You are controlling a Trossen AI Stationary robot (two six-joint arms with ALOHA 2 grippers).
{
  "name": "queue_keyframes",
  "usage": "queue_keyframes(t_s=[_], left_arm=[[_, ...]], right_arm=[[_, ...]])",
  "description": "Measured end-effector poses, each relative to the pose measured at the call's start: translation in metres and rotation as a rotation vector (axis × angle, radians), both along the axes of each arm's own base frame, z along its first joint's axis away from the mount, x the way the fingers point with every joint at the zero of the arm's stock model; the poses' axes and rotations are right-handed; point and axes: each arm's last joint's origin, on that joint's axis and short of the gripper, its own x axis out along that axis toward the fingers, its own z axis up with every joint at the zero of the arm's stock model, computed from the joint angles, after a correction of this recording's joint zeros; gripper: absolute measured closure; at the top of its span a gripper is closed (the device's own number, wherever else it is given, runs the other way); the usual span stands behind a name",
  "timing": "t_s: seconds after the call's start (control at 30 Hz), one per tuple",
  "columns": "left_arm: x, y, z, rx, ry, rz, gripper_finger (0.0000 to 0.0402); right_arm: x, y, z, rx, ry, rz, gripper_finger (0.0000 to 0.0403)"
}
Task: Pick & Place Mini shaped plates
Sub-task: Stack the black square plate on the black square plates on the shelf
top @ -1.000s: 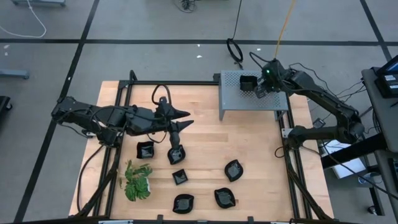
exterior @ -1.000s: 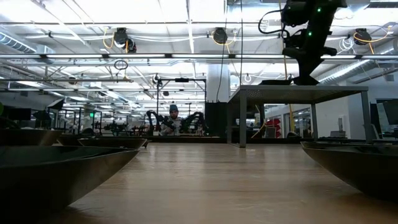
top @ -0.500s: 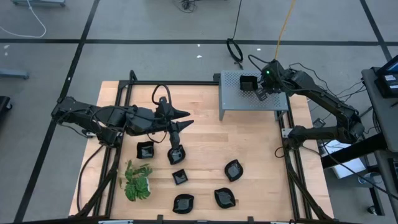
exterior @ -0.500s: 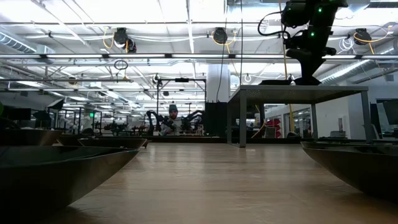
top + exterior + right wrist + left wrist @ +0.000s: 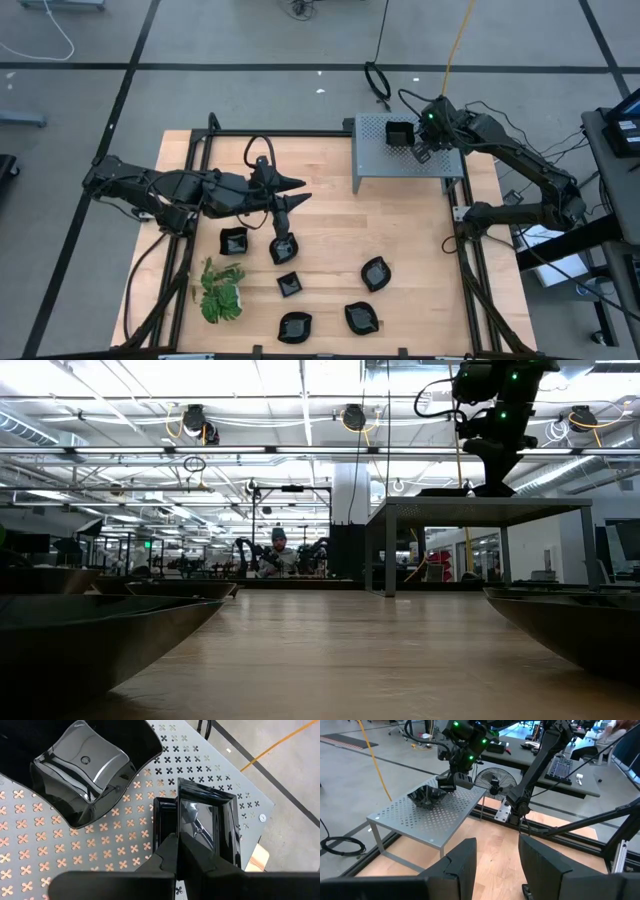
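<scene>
Right pincer clenched on rim of square mini plate, over perforated box beside wavy plate. Glossy, thin, probably light, slippery, chip-prone: pinch rim edge. Six plates on counter. Left pincer released, hovering.

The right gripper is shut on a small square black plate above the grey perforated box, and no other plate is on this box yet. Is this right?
Not quite. The right gripper is shut on a small square plate above the grey perforated box, but another black plate already lies on that box, close beside the held one. The right wrist view shows both.
</scene>
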Motion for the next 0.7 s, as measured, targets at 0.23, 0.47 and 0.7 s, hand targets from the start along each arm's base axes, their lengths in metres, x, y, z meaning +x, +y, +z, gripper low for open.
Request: queue_keyframes(t_s=[0.23,0.47,0.7], left_arm=[[0.0,0.0,0.0,0.0,0.0,0.0,0.0252],[0.0,0.0,0.0,0.001,0.0,-0.001,0.0252],[0.0,0.0,0.0,0.001,0.0,-0.001,0.0252]], right_arm=[[0.0,0.0,0.0,0.0,0.003,0.004,0.0398],[-0.001,0.0009,-0.0007,0.008,0.033,0.031,0.037],[-0.0017,0.0018,-0.0012,0.015,0.052,0.046,0.0303]])
